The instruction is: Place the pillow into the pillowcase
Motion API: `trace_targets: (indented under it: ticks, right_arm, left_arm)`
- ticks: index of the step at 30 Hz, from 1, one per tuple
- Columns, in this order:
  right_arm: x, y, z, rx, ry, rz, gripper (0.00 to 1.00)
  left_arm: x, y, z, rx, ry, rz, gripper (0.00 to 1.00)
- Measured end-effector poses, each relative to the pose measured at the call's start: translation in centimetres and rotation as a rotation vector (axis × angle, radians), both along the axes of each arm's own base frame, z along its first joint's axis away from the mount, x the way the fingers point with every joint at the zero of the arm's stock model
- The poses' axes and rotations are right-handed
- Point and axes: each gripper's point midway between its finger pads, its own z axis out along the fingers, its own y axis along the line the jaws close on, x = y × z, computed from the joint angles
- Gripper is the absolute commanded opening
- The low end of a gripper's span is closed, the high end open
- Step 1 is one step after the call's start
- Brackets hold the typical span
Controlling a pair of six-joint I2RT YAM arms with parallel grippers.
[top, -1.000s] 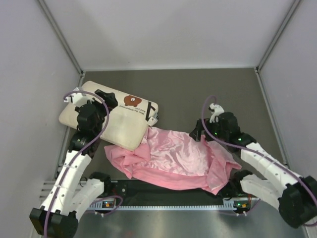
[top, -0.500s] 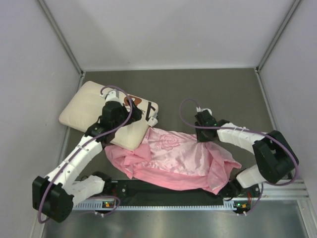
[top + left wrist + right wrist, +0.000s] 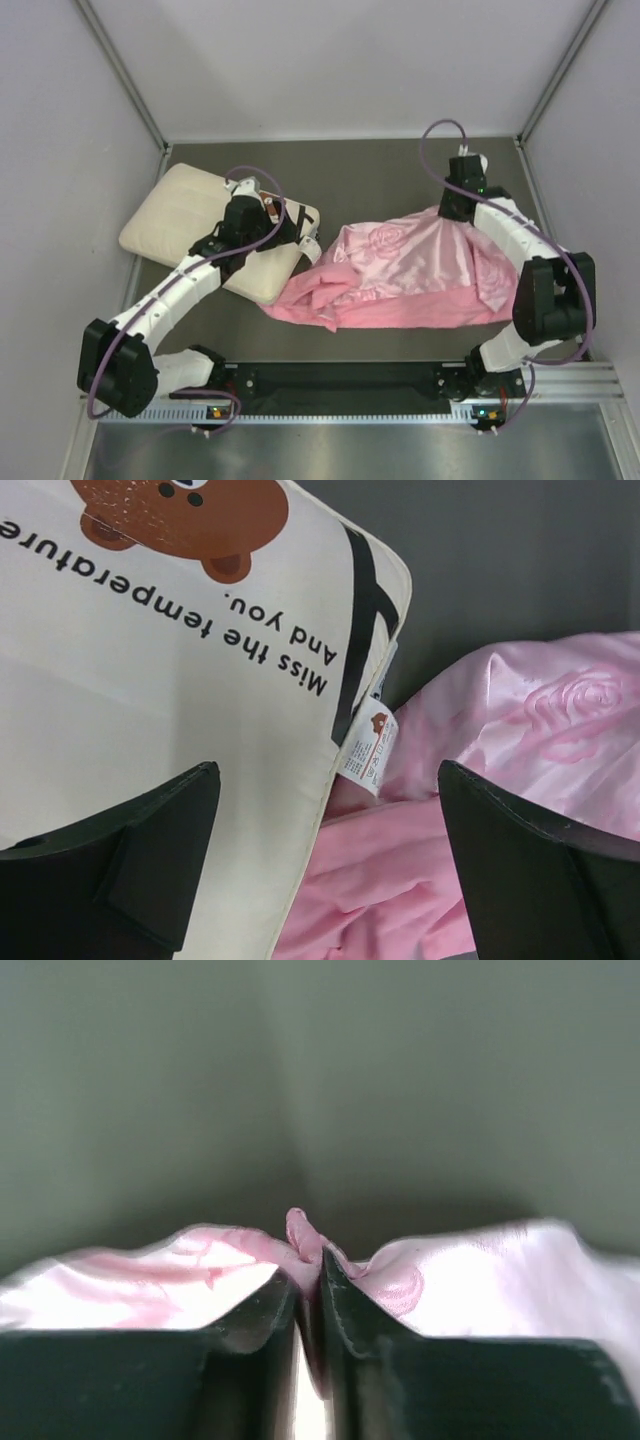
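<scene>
The cream pillow (image 3: pixel 185 222) lies at the left of the table, its bear print and black text facing up (image 3: pixel 180 680), with a white tag (image 3: pixel 368 748) at its right end. The pink pillowcase (image 3: pixel 420 270) is spread to its right, rose pattern up, and its bunched end touches the pillow's corner (image 3: pixel 400 880). My left gripper (image 3: pixel 293 230) hovers open over that pillow end, one finger above the pillow and the other above the pink fabric (image 3: pixel 330 820). My right gripper (image 3: pixel 457 207) is shut on a fold of the pillowcase's far edge (image 3: pixel 310 1270).
The dark grey table (image 3: pixel 360 170) is enclosed by white walls at the left, back and right. A black rail with the arm bases (image 3: pixel 350 382) runs along the near edge. The right arm's forearm (image 3: pixel 515 235) reaches over the pillowcase's right side.
The right gripper closed on the pillowcase and dragged it back and to the right, spreading it with the rose side up. The left gripper moved right across the pillow to its tagged end.
</scene>
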Motion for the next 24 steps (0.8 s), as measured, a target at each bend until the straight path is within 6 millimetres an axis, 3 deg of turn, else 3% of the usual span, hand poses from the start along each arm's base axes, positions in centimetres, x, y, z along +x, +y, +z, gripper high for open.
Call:
trace_targets:
  ticks: [1,2,6,10,14,16,22,24]
  right_arm:
    - [1.3,-0.7,1.3,-0.005,-0.028,-0.027,0.97]
    - [2.2,-1.2,2.3,-0.019,-0.043,-0.034,1.0]
    - [5.8,-1.4,5.2,-0.049,-0.102,-0.046,1.0]
    - [4.0,0.1,4.7,-0.054,-0.084,0.029,0.98]
    - [-1.2,4.3,3.2,0.043,-0.039,0.205,0.81]
    - [-4.0,6.7,2.8,0.106,-0.032,0.3,0.8]
    - [-13.2,14.3,2.1,0.244,-0.042,0.584,0.79]
    - [-15.7,15.9,1.8,0.272,-0.041,0.646,0.78]
  left_arm:
    - [0.1,-0.1,-0.2,0.003,0.007,-0.004,0.94]
    - [0.3,-0.3,-0.6,0.008,0.017,-0.006,0.94]
    - [0.6,-0.8,-2.5,0.027,0.066,-0.019,0.95]
    - [0.2,-2.8,-2.5,0.041,0.05,-0.108,0.95]
    - [-0.7,-6.2,-1.7,0.071,0.011,-0.234,0.94]
    - [-1.1,-7.1,-1.3,0.074,-0.004,-0.265,0.94]
    - [-1.3,-6.1,-1.0,0.093,-0.012,-0.23,0.94]
    - [-2.0,-5.4,-0.2,0.083,-0.033,-0.219,0.95]
